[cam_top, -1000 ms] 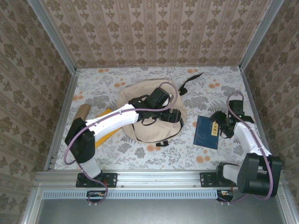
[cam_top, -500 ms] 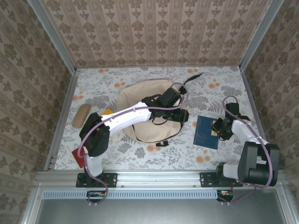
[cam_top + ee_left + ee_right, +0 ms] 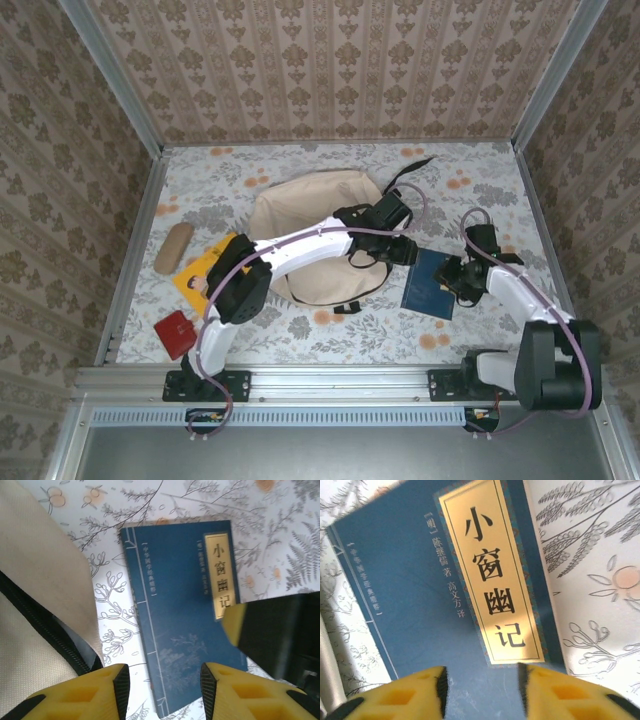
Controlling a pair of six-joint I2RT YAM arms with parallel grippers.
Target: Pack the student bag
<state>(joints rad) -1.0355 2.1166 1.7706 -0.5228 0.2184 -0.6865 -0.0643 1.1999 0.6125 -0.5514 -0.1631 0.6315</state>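
left gripper (image 3: 165, 680) hovering, jaws standing half open over a blue rectangular book with gold title label (image 3: 185, 605), right gripper (image 3: 480, 680) jaws parting likewise above its cover, contact unclear, beige fabric student bag (image 3: 35, 570) lying just beside

the student bag (image 3: 30, 555) is coarse woven cloth, the blue book (image 3: 410, 605) matt paper with a shiny gold label (image 3: 490, 575)

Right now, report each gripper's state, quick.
Left gripper: open, empty, above the blue book.
Right gripper: open, empty, over the book's cover.
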